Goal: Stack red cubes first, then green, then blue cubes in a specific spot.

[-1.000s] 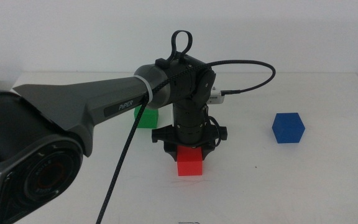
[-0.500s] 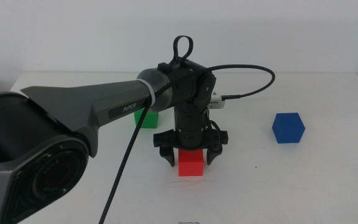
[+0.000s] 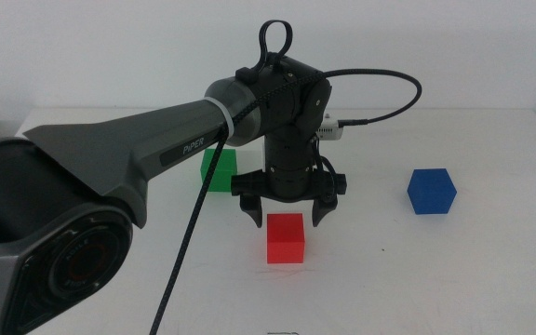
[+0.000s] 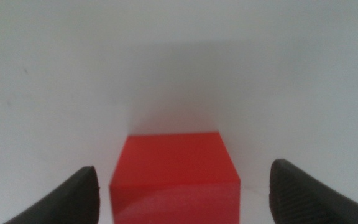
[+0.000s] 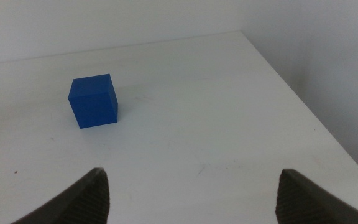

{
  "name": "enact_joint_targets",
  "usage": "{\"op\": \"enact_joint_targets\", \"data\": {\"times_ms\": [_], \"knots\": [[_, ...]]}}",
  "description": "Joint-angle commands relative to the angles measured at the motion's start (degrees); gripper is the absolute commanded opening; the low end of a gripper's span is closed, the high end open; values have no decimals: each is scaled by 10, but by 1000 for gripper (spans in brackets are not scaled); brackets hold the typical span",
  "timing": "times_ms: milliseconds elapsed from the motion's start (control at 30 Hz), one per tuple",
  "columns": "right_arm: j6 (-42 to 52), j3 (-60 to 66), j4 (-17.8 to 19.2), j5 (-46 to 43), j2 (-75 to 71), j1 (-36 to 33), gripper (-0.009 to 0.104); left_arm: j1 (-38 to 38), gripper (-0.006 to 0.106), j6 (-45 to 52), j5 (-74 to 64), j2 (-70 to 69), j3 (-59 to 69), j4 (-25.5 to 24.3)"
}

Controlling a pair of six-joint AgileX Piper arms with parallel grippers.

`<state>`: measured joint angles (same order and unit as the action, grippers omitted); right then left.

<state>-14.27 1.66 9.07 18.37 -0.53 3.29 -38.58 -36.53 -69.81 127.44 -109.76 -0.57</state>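
The red cube (image 3: 286, 238) rests on the white table near the middle front. My left gripper (image 3: 285, 221) hangs open just above it, jaws spread to either side and clear of it. In the left wrist view the red cube (image 4: 174, 175) sits between the two jaw tips, untouched. The green cube (image 3: 218, 170) stands behind the left arm, partly hidden by it. The blue cube (image 3: 432, 191) stands alone at the right and also shows in the right wrist view (image 5: 93, 101). My right gripper (image 5: 191, 193) is open and waits out of the middle view, some way from the blue cube.
The left arm's thick grey body (image 3: 110, 167) and its black cable (image 3: 380, 121) cross the left and middle of the table. The table's right edge (image 5: 303, 106) runs well beyond the blue cube.
My left gripper has opened, let go of the red cube and risen a little. The red cube now stands free on the table.
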Motion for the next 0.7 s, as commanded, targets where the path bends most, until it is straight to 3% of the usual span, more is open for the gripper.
{"op": "enact_joint_targets", "data": {"times_ms": [0,400,667], "knots": [[7,-10,7,-42,-13,2,80,-2,94,-4,-49,-40,-25,-18],[7,-10,7,-42,-13,2,80,0,94,43,-58,-59,-100,-37],[7,-10,7,-42,-13,2,80,43,94,99,-58,-94,-102,-64]]}}
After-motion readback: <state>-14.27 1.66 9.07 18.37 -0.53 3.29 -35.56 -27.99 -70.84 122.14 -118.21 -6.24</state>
